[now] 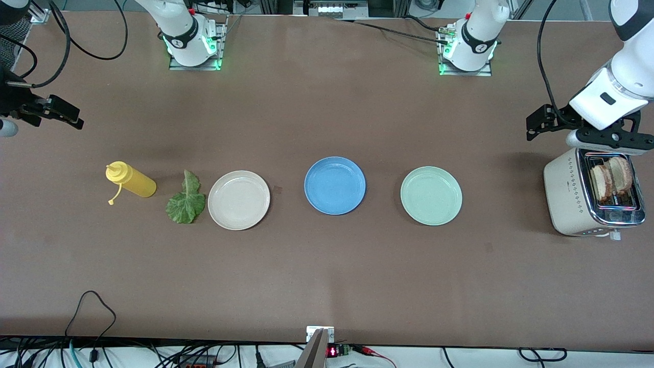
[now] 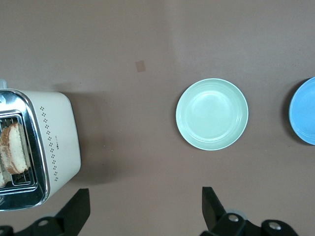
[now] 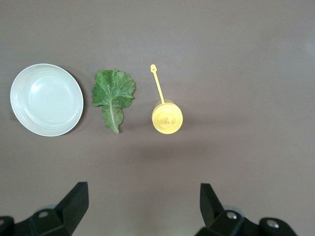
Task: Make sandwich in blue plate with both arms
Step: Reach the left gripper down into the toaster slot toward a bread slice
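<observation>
The blue plate (image 1: 334, 185) lies bare at the table's middle; its edge also shows in the left wrist view (image 2: 304, 112). Two tan bread slices (image 1: 610, 180) stand in the slots of a white toaster (image 1: 567, 197) at the left arm's end; one slice (image 2: 14, 147) shows in the left wrist view. A green lettuce leaf (image 1: 186, 200) (image 3: 113, 96) lies flat on the table toward the right arm's end. My left gripper (image 1: 587, 132) (image 2: 145, 191) hangs open beside the toaster, holding nothing. Over the right arm's end of the table, my right gripper (image 1: 36, 108) (image 3: 142, 187) hangs open and holds nothing.
A cream-white plate (image 1: 238, 200) (image 3: 47, 99) lies between the lettuce and the blue plate. A mint-green plate (image 1: 431, 196) (image 2: 212, 114) lies between the blue plate and the toaster. A yellow squeeze bottle (image 1: 130, 181) (image 3: 167, 117) stands beside the lettuce.
</observation>
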Tool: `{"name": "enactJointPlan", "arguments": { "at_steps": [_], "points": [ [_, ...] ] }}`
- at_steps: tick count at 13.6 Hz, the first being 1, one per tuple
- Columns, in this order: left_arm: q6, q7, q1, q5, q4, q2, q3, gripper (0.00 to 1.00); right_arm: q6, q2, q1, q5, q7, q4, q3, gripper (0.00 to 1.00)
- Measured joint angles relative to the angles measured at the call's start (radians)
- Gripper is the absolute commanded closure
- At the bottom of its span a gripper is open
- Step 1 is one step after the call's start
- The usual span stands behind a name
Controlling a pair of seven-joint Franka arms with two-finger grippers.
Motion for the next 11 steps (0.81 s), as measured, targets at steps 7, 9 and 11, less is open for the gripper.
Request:
{"name": "enactJointPlan", "arguments": {
  "at_steps": [7, 9, 11],
  "points": [
    [-0.032, 0.000, 0.000, 0.045, 0.034, 0.024, -0.002, 0.00, 0.004, 0.000, 0.016, 0.000, -0.001, 0.000, 0.003, 0.00],
    [-0.047, 0.000, 0.000, 0.046, 0.038, 0.038, -0.002, 0.00, 0.016, 0.003, 0.016, 0.000, -0.001, 0.000, 0.003, 0.00],
    [-0.079, 0.001, 0.000, 0.047, 0.041, 0.064, -0.002, 0.00, 0.021, 0.005, 0.016, 0.000, -0.001, 0.000, 0.003, 0.00]
  ]
}}
